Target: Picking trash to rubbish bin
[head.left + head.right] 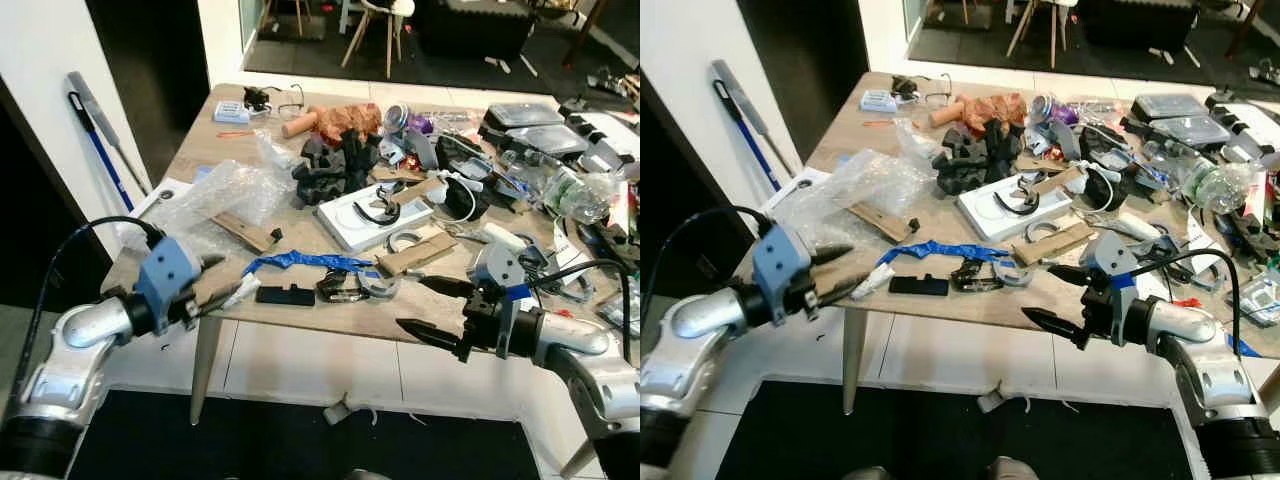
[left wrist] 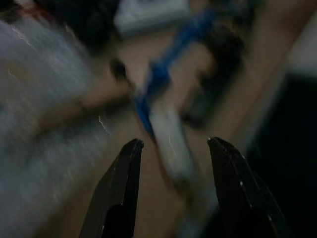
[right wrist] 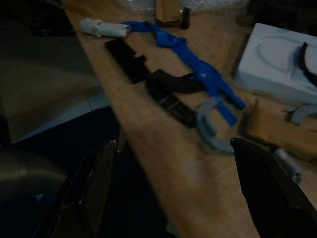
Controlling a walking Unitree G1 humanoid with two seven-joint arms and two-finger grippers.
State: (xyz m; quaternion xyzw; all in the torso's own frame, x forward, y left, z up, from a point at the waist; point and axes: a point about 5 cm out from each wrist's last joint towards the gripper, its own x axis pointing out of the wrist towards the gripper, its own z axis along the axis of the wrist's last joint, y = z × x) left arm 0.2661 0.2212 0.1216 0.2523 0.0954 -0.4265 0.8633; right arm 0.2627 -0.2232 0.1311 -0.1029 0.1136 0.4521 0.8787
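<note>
A long blue tape strip (image 1: 310,262) lies near the front edge of the cluttered wooden table (image 1: 340,318), ending in a white crumpled wad (image 1: 240,290). My left gripper (image 1: 225,283) is at the table's front left corner and stands open. The wad (image 2: 171,148) sits just ahead of its fingertips, blurred in the left wrist view. My right gripper (image 1: 412,303) hovers open at the front edge further right, with nothing between its fingers. In the right wrist view the blue tape strip (image 3: 198,69), a black flat piece (image 3: 126,57) and a grey ring (image 3: 210,129) lie ahead of it.
A clear plastic bag (image 1: 225,195), a white box (image 1: 365,215), black foam pieces (image 1: 335,165), a plastic bottle (image 1: 570,190) and many tools crowd the table. A mop (image 1: 95,140) leans on the left wall. A black mat (image 1: 300,440) lies below.
</note>
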